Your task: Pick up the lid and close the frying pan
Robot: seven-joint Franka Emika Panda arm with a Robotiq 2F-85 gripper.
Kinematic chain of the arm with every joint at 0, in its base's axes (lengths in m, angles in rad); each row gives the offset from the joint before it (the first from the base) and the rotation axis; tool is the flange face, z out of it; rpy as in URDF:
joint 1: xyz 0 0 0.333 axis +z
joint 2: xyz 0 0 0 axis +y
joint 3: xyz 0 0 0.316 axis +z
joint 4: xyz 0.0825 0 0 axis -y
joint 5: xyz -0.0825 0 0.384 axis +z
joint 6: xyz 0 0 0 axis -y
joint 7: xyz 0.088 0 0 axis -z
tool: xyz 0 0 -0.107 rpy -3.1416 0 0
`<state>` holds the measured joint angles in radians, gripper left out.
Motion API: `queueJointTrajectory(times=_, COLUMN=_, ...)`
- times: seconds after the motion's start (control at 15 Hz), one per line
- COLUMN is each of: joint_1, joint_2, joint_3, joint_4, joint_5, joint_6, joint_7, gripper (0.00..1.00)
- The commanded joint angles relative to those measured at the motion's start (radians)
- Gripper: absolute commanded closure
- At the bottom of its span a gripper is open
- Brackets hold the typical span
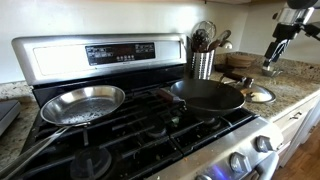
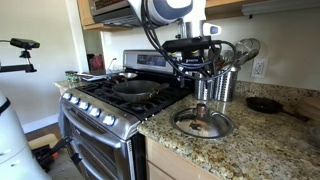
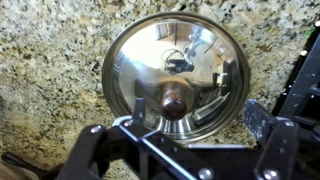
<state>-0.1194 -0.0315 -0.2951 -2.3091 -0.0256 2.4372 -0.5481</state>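
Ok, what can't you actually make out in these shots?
In an exterior view, the lid is tiny and partly behind the frying pan.
In the wrist view, the gripper covers the lid's near rim; the frying pan is out of frame.
In an exterior view, the gripper's fingertips blur against the utensil holder.

The lid (image 2: pixel 202 123) lies flat on the granite table (image 2: pixel 268 150) with bare stone all round its rim, so its knob (image 3: pixel 172 98) is free from above, where the hand (image 2: pixel 201 92) hangs with fingers spread wide. Just behind it the utensil holder (image 2: pixel 226 82) stands tall, its handles crowding that side. On the stove (image 2: pixel 100 105) the frying pan (image 2: pixel 135 88) is open above, with the silver pan (image 1: pixel 85 103) beside it, apart.
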Motion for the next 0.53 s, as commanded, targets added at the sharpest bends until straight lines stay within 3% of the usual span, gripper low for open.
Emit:
queueJointTrajectory(times=0.0, joint_1=-0.044, joint_2=0.156, joint_3=0.027, joint_4=0.112, joint_5=0.054, joint_6=0.022, joint_7=-0.090, gripper=0.00)
queueJointTrajectory(times=0.47, joint_1=-0.146, joint_2=0.346, joint_3=0.133, joint_4=0.273, joint_5=0.166, joint_6=0.014, joint_7=-0.213, gripper=0.00)
